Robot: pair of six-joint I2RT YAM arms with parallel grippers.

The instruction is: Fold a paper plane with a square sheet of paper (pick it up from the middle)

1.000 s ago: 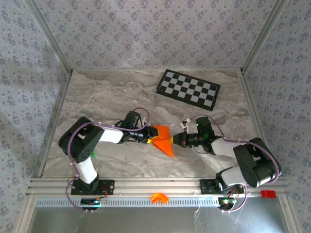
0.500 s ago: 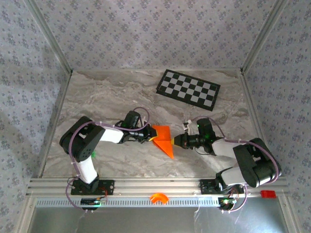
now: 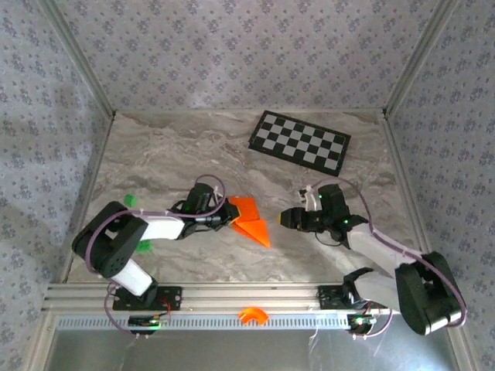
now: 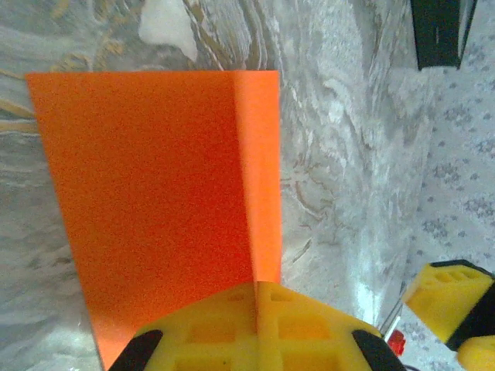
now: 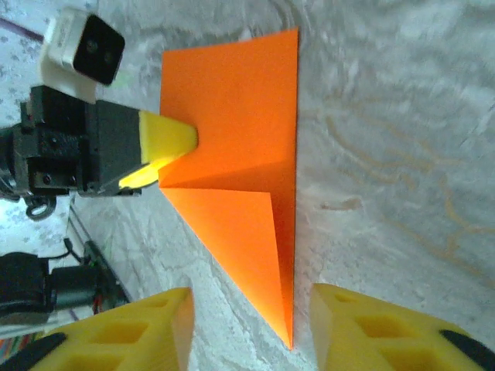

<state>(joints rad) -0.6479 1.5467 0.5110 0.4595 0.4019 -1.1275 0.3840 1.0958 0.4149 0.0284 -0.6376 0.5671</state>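
The sheet of paper (image 4: 147, 193) is thin and orange, matt and faintly grainy, with crisp creases. The table (image 3: 170, 154) has a smooth, grey, stone-like marbled top with a dull sheen. The left gripper (image 4: 257, 297) is yellow plastic, matt, moulded with shallow square pockets, and the right gripper (image 5: 251, 309) is the same plastic. The checkerboard (image 3: 299, 140) looks flat and matt. The rail (image 3: 255, 294) is ribbed bare metal. The walls (image 3: 232, 46) are matt, with a printed pattern.

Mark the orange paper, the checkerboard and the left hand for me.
orange paper (image 3: 249, 219), top view, middle of the folded sheet
checkerboard (image 3: 300, 141), top view, centre of the board
left hand (image 5: 182, 145), right wrist view, between its yellow fingertips
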